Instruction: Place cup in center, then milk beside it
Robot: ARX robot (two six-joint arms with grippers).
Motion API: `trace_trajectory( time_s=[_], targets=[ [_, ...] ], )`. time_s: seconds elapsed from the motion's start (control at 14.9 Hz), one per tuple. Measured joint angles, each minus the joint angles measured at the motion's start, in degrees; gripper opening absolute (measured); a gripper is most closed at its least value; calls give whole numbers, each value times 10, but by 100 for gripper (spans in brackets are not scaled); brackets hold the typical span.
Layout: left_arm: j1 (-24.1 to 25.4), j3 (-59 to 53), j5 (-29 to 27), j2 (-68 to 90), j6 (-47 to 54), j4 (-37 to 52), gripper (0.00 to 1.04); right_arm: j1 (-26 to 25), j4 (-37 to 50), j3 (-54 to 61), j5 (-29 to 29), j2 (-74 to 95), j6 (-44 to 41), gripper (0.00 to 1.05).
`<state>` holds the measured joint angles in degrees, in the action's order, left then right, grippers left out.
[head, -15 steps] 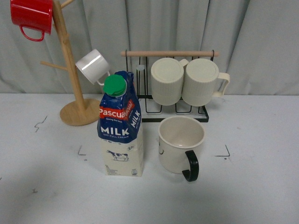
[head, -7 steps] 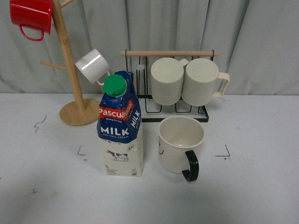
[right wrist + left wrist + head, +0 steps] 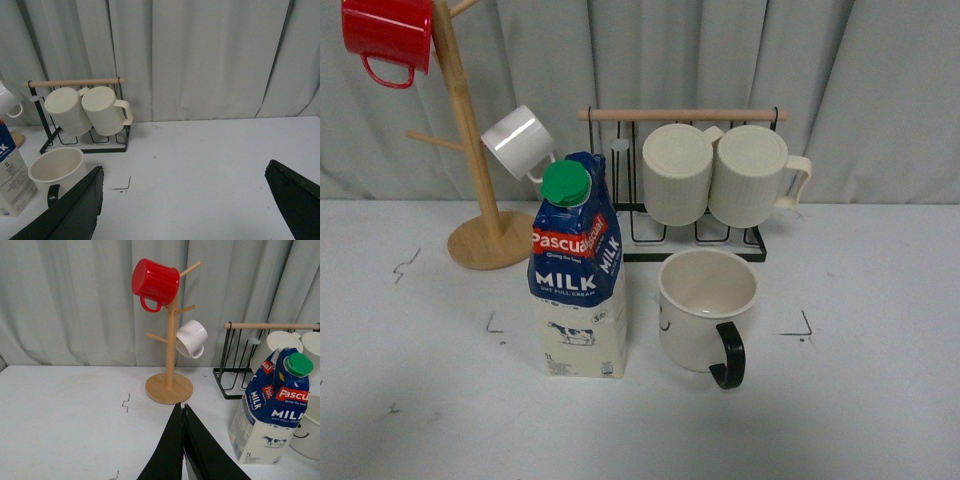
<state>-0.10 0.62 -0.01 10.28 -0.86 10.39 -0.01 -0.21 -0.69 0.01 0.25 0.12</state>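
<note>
Standing upright on the pale desk (image 3: 880, 400), toward its middle between 2 small corner marks, the milk (image 3: 578, 275) sits just beside the cup (image 3: 706, 310), handle toward the near edge. Behind them, near the far edge, are a wire rack (image 3: 695, 235) with 2 ribbed mugs (image 3: 715, 175) and a wooden mug tree (image 3: 470, 140). The left end effector (image 3: 184, 412) is clenched on nothing; the right end effector (image 3: 185, 200) is released, fingers wide apart. Both placements look complete; likely only arm retreat remains.

Glossy ceramic cup (image 3: 705, 305) (matt printed-card milk (image 3: 577, 275)).
</note>
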Motion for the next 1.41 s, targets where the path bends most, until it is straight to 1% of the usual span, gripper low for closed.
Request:
trace_trajectory(
  time_s=[0.27, 0.4, 0.6, 0.74, 1.14, 1.2, 1.27, 1.41],
  targets=[
    [0, 0, 0, -9, 0, -11, 2, 0, 0, 0, 0, 0, 0, 98],
    [0, 1, 0, -41, 0, -63, 2, 0, 0, 0, 0, 0, 0, 98],
    [0, 0, 1, -76, 0, -110, 2, 0, 0, 0, 0, 0, 0, 98],
    [0, 0, 0, -99, 0, -99, 2, 0, 0, 0, 0, 0, 0, 98],
    [0, 0, 0, -98, 0, -106, 2, 0, 0, 0, 0, 0, 0, 98],
    [0, 0, 0, -98, 0, -106, 6, 0, 0, 0, 0, 0, 0, 98],
    [0, 0, 0, -98, 0, -106, 16, 0, 0, 0, 0, 0, 0, 98],
    [0, 0, 0, -98, 0, -106, 42, 0, 0, 0, 0, 0, 0, 98]
  ],
)
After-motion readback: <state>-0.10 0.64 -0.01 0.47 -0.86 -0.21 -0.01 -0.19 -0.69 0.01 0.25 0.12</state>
